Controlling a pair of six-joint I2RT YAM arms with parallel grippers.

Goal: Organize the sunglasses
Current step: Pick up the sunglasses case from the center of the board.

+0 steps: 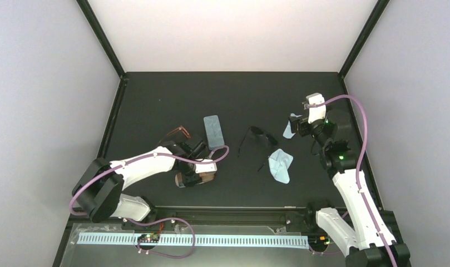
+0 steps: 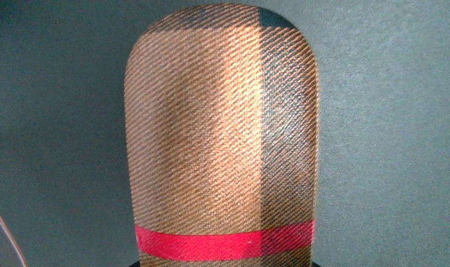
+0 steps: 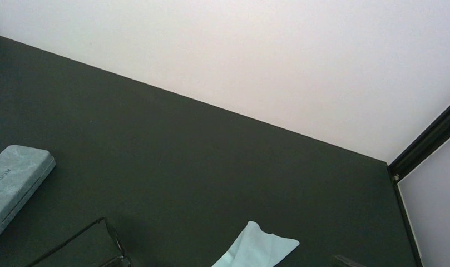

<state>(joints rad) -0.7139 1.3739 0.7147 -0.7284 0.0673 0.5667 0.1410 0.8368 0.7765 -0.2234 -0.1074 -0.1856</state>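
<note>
Sunglasses: two pairs, both loose on the surface, neither in a case.
Reddish-brown pair: left of centre, just behind the left arm and near the blue-grey case; we cannot tell whether they touch.
Black pair: right of centre with its arms unfolded, between the blue-grey case and the right arm. A light blue cloth lies just in front of it.
Left gripper: down at the tan case, whose woven face and red band fill the left wrist view. The fingers are hidden, so we cannot tell whether it grips the case or only hangs over it.
Right gripper: at the right, near a second cloth. Its fingers show only in part, so we cannot tell its state.
Handling (our judgement): both pairs look light. The thin arms would likely bend or snap under a hard pinch, and the lenses are probably slick and easily scratched.
Hold (our judgement): take the frame front at the bridge or beside a hinge, not by the arm tips, and close gently.
Risk (our judgement): an unfolded arm could catch on a cloth or a case edge.
</note>
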